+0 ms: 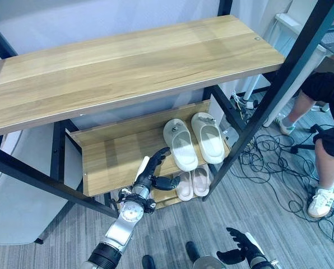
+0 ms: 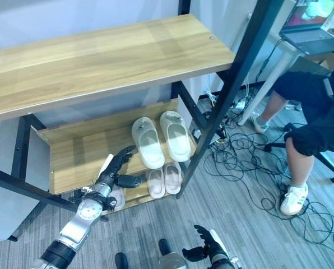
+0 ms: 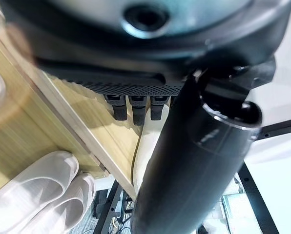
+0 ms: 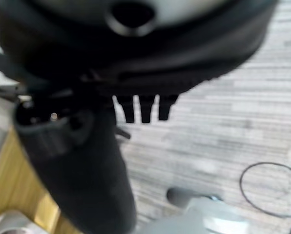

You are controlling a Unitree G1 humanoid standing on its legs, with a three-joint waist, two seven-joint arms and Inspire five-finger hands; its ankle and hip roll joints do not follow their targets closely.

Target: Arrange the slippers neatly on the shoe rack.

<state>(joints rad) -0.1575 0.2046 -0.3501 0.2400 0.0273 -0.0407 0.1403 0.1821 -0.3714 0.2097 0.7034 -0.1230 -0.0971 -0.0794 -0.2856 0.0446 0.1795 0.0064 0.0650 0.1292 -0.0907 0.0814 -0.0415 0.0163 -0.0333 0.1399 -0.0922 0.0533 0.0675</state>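
Nearest the camera, the right hand is seen low over the grey floor, its dark fingers spread and relaxed with nothing held; its own wrist view shows the straight fingers above floor planks. Farther in, the left hand is raised at the near edge of the middle shelf of the shoe rack. Its fingers are extended and its thumb is stuck out toward the right, nothing being gripped. A white slipper is partly seen just beneath this hand in the right eye view, on the lowest level; in the left eye view it is mostly hidden by the hand. In the left wrist view a pale slipper edge is shown past the fingertips, though contact cannot be told. A large pair of white slippers is set side by side on the right part of the middle shelf, toes pointing far. A smaller pair of white slippers is placed on the lowest shelf, below and near the large pair. A seated person with white shoes is seen at the right, among black cables; a laptop on a desk is caught by the right eye view.
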